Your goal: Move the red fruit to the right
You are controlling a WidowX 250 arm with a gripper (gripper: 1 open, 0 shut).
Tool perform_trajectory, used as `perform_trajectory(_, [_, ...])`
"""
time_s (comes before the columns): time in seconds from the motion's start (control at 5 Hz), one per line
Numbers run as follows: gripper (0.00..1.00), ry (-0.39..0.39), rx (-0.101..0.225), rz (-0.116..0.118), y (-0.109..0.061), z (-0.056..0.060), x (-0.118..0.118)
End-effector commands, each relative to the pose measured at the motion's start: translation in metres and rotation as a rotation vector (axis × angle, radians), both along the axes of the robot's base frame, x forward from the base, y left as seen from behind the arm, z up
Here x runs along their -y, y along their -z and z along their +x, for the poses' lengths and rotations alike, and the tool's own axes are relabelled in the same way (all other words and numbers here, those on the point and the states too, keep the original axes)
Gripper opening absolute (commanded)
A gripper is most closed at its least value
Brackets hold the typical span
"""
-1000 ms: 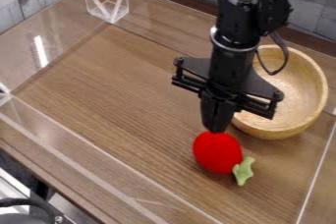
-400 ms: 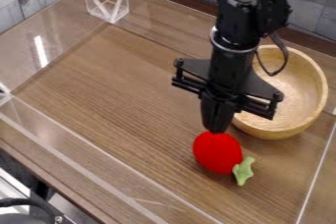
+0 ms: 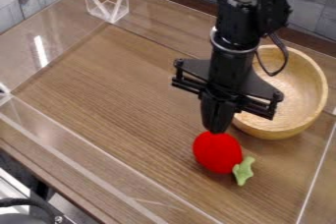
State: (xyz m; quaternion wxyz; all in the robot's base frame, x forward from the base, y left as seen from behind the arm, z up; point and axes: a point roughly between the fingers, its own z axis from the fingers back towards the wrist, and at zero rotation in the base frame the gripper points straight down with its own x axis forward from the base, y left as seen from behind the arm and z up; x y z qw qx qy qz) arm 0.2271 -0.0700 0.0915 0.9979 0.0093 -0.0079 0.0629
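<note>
The red fruit (image 3: 218, 152) is a small round bright red ball lying on the wooden table near the front right, its green leafy stem (image 3: 245, 171) sticking out to the lower right. My gripper (image 3: 217, 128) points straight down right over the fruit's top, its black fingers drawn together into a narrow tip that meets the fruit's upper edge. The jaws are shut; whether they pinch any part of the fruit cannot be made out.
A light wooden bowl (image 3: 300, 95) sits just right of and behind the arm, close to the gripper's crossbar. Clear acrylic walls (image 3: 39, 51) fence the table on the left, front and right. A clear stand (image 3: 105, 5) is at the back left.
</note>
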Motion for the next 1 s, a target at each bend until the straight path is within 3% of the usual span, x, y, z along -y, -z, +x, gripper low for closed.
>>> perform_trajectory(0.0, [0.0, -0.006, 0.034, -0.006, -0.008, 0.004, -0.001])
perform_trajectory(0.2, [0.0, -0.009, 0.033, -0.006, -0.009, 0.004, -0.001])
perform_trajectory(0.6, [0.0, -0.036, 0.073, -0.031, -0.03, 0.007, -0.013])
perform_trajectory(0.8, [1.0, -0.032, 0.073, -0.036, -0.02, 0.004, -0.01])
